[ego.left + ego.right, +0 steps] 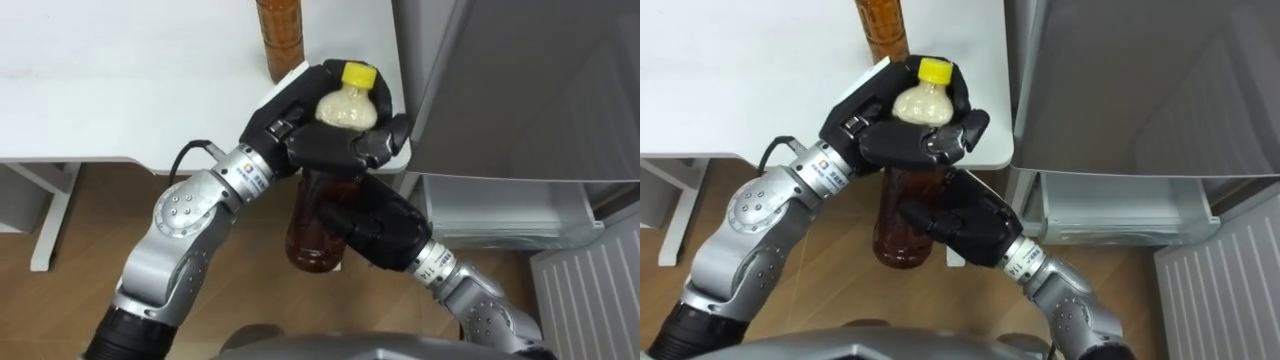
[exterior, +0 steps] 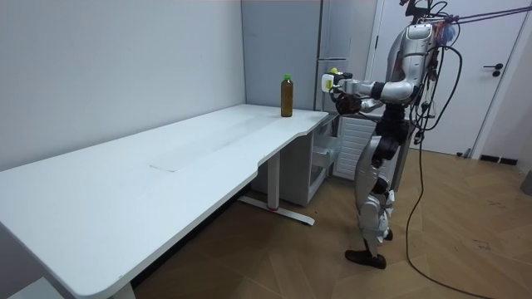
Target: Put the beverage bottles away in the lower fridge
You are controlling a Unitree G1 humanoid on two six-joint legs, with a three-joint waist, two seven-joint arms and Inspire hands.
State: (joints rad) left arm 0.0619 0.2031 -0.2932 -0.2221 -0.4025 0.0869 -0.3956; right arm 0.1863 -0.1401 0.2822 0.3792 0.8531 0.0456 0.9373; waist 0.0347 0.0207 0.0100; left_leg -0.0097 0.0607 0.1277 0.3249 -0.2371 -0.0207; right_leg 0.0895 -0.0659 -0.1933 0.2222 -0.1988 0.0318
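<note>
As left hand (image 1: 300,125) grips bottle (image 1: 305,232), second bottle (image 1: 279,35) stands on table (image 1: 100,80)

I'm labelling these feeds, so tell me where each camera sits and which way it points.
Left eye view: on the robot's head, looking down; left hand round the yellow-capped bottle, right hand round the same bottle lower down.
Right eye view: beside it, same aim, same hands.
Room view: across the room, along the table towards the fridge; whole robot standing.
Shared by all: the bottle on the table.

Bright even indoor light from above, soft shadow under table (image 2: 166,183), w/ mild glare on its top
</note>
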